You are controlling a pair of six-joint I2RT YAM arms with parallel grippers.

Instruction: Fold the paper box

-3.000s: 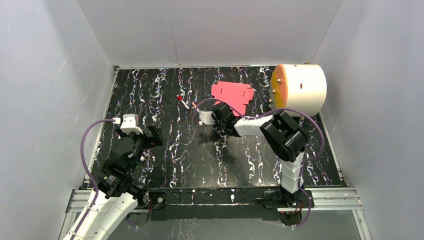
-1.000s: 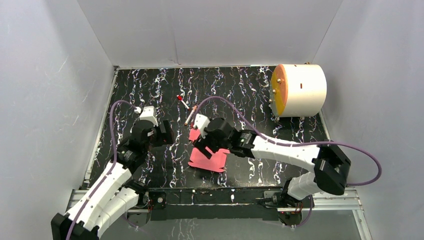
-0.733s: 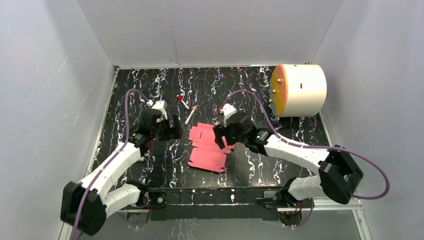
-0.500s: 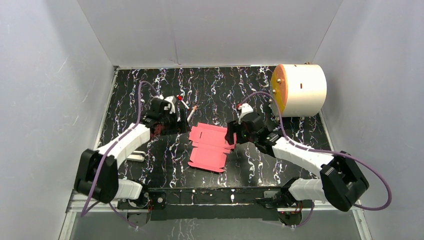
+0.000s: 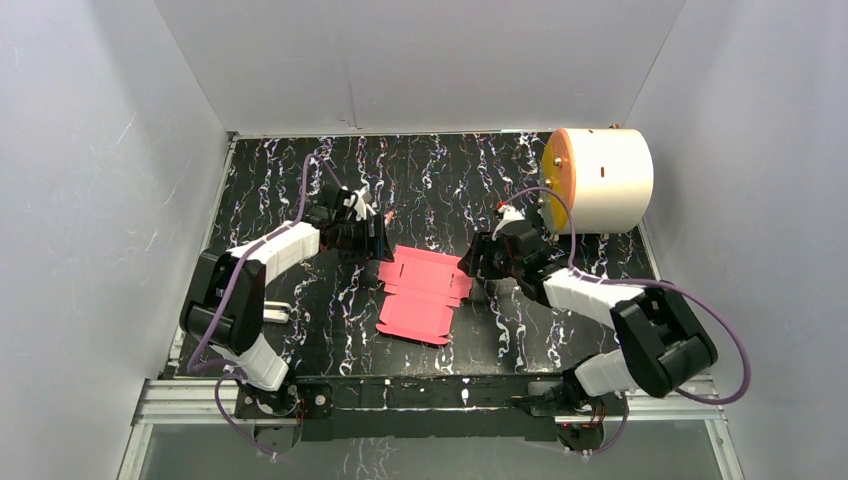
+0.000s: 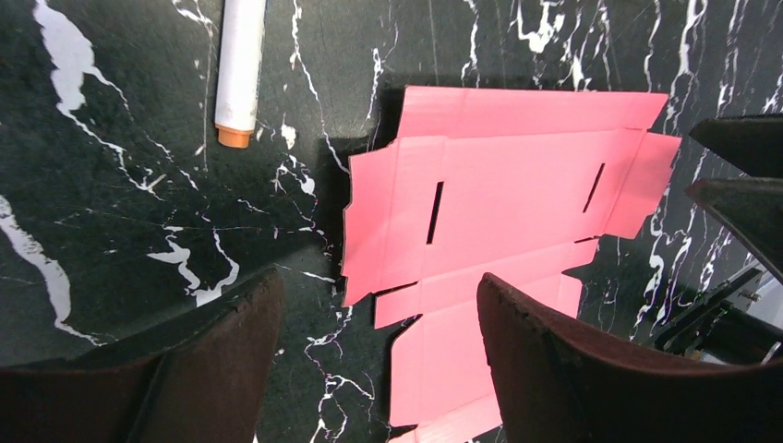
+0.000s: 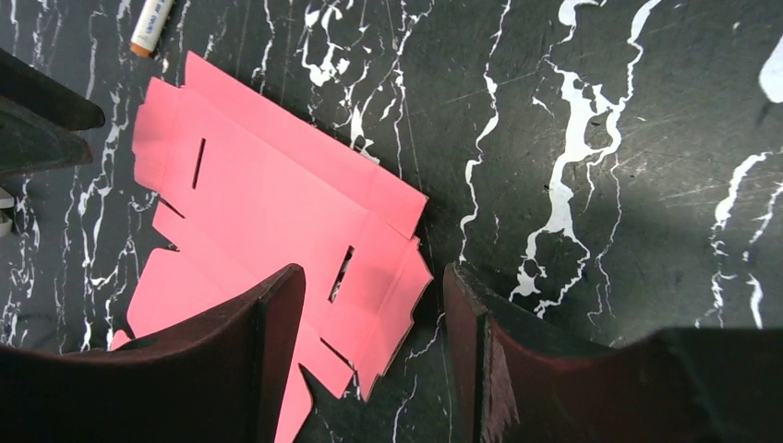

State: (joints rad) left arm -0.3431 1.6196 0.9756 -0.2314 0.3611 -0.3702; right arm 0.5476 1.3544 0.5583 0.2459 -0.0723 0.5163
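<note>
The paper box [image 5: 425, 292] is a flat pink die-cut sheet with flaps and slits, lying on the black marbled table near its middle. My left gripper [image 5: 374, 236] hangs open at the sheet's far left corner; in the left wrist view its jaws [image 6: 377, 286] straddle the sheet's edge [image 6: 517, 212] without touching it. On the opposite side, my right gripper [image 5: 474, 266] is also open, and its jaws [image 7: 371, 277] stand over the end flap of the sheet [image 7: 268, 212]. Neither holds anything.
A big white cylinder with an orange face [image 5: 597, 180] lies at the back right. A white pen [image 6: 240, 69] lies just beyond the sheet by the left gripper. A small white object [image 5: 277, 313] sits at the left. White walls enclose the table.
The sheet came from the back right to the middle with the right gripper, which then let go. Both grippers have moved to opposite ends of the sheet, and the left one's jaws have narrowed a little.
</note>
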